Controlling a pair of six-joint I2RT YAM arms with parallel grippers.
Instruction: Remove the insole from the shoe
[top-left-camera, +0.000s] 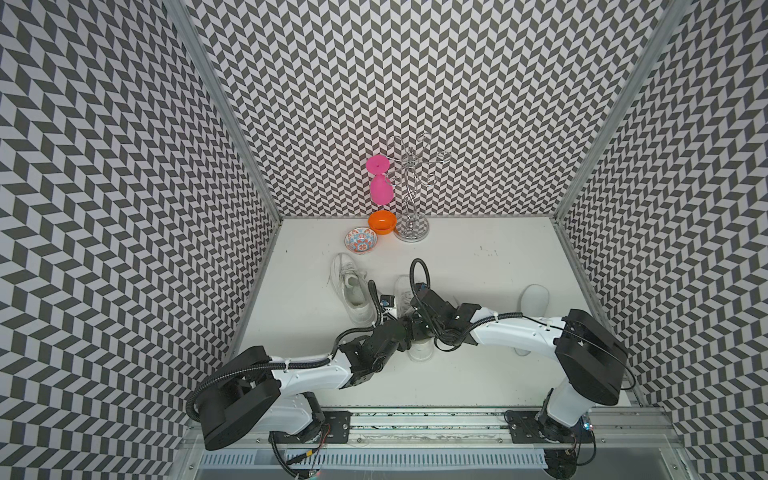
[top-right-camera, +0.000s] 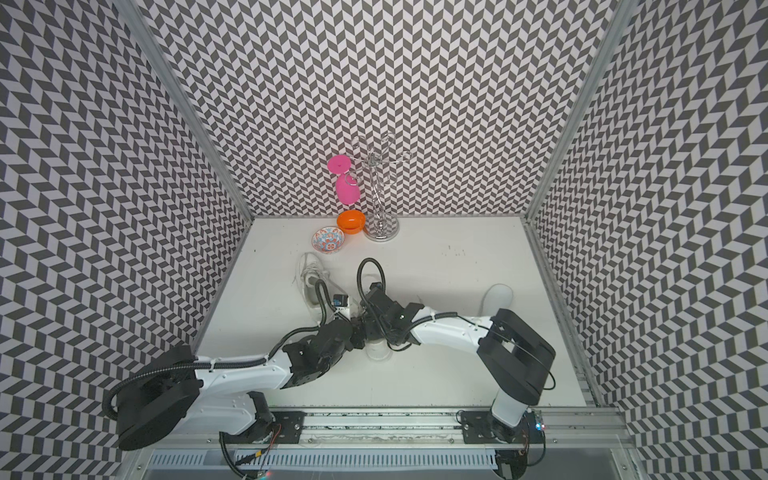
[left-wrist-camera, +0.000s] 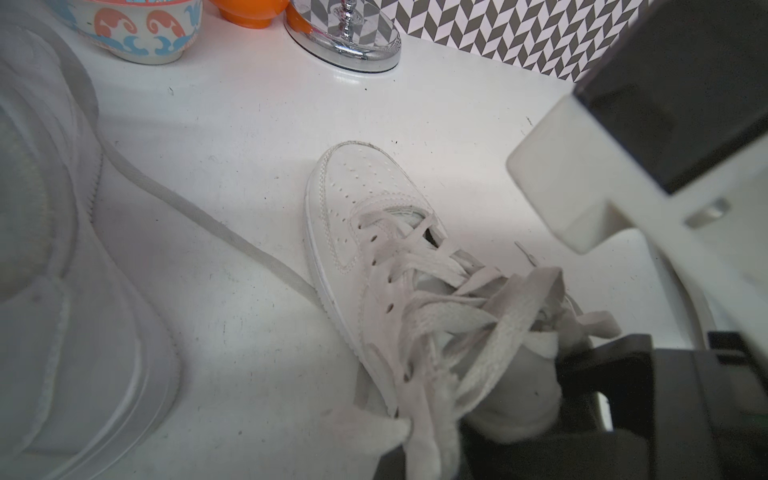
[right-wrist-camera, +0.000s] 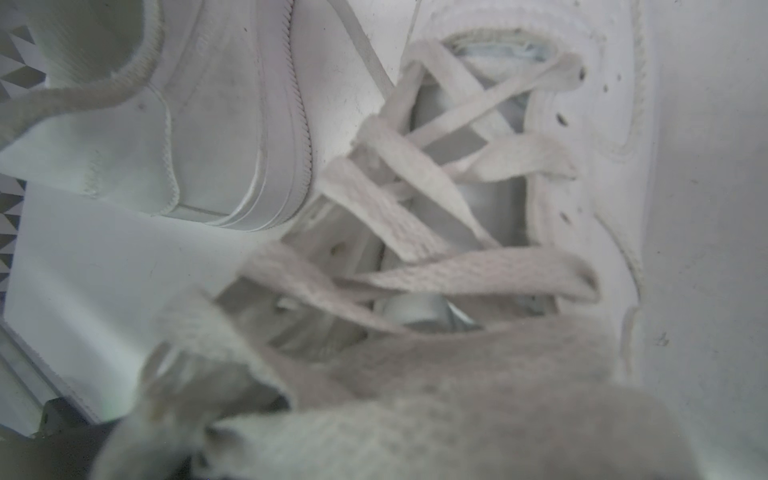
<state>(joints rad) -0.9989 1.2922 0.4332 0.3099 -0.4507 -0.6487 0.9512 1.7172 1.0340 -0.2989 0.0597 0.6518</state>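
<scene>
A white lace-up shoe (top-left-camera: 402, 291) lies mid-table, toe toward the back wall and heel (top-left-camera: 419, 352) toward the front. Both arms meet over its mouth. My left gripper (top-left-camera: 400, 330) is shut on the shoe's lace-side edge, with loose laces (left-wrist-camera: 478, 316) draped across it. My right gripper (top-left-camera: 417, 328) sits at the shoe's opening, and pale fabric (right-wrist-camera: 457, 395) hides its jaws in the right wrist view. A white insole (top-left-camera: 535, 299) lies flat at the right, partly under my right arm. Whether the held shoe has an insole inside cannot be made out.
A second white shoe (top-left-camera: 353, 293) lies just left of the held one. At the back stand a patterned bowl (top-left-camera: 360, 241), an orange bowl (top-left-camera: 381, 222) and a chrome stand (top-left-camera: 411, 232) with a pink glass (top-left-camera: 380, 187) hanging on it. Patterned walls enclose three sides.
</scene>
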